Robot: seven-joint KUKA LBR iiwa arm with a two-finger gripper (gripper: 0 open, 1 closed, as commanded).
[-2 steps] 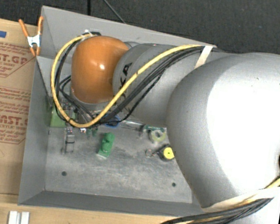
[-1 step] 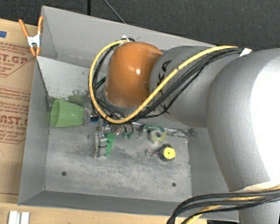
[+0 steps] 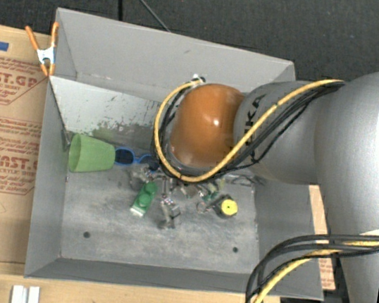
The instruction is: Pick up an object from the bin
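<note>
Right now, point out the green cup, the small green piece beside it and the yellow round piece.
green cup (image 3: pixel 91 155), camera view, middle of its side wall.
small green piece (image 3: pixel 144 198), camera view, middle of its green body.
yellow round piece (image 3: pixel 228 207), camera view, centre of its face.

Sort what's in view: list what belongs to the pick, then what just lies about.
Job: grey metal bin; gripper over its middle; small green cylinder with white end, nearest the gripper.
Lying about: green plastic cup on its side, left; small blue piece beside it; yellow round piece, right.
</note>
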